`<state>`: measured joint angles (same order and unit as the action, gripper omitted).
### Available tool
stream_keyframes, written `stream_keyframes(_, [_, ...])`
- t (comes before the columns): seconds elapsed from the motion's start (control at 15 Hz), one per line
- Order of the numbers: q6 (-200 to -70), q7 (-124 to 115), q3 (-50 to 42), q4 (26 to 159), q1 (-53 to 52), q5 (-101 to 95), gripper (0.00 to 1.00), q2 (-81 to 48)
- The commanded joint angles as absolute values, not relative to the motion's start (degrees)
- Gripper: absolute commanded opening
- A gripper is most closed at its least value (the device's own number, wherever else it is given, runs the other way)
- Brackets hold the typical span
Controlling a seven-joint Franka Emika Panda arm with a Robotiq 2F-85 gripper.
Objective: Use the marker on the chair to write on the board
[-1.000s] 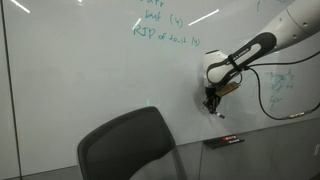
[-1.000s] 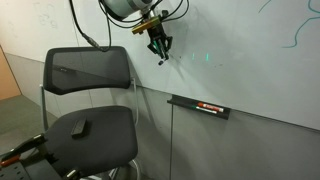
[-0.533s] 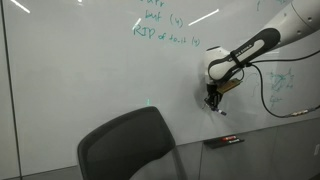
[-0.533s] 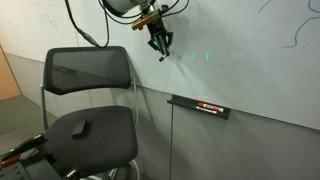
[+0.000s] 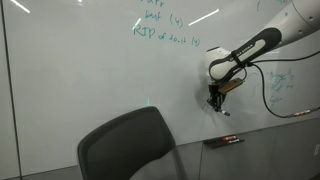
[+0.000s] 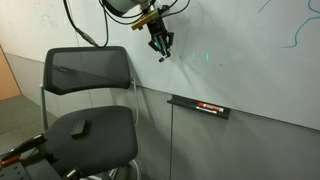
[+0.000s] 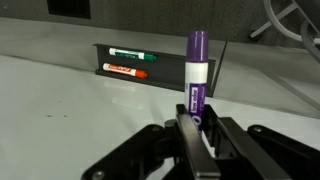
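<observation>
Site: an office room with a glossy white board [image 5: 70, 90] forming the wall in both exterior views.

1. Nearest the cameras stands a dark office chair [image 6: 88, 75], in front of the board. A small dark item [image 6: 80, 127] lies on its seat. The marker is not on the chair.
2. Above and beyond the chair back, the gripper [image 6: 159, 45] hangs close to the board face, arm and cable running off to the frame edge.
3. In the wrist view the fingers [image 7: 188, 135] are closed on a marker [image 7: 196, 72] with a purple end and a white-and-purple barrel, pinching its lower part. In an exterior view the marker's purple end points downward and away from the board. Contact between tip and board cannot be confirmed.
4. Along the board's lower edge sits a black tray [image 7: 122, 62] holding a green pen [image 7: 127, 54] and a red pen [image 7: 124, 70], well apart from the gripper.
5. Farther up, green handwriting [image 5: 160, 30] marks the board's upper area.
</observation>
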<state>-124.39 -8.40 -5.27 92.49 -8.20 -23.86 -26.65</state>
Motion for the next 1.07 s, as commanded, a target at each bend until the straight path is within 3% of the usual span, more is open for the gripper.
stream_keyframes(0.0, [-123.6, -10.0, -5.9, 93.2, -7.8, -25.5, 0.08, -25.5])
stream_keyframes(1.0, [-127.1, -11.6, -6.4, 88.5, -6.4, -24.7, 0.08, -30.1])
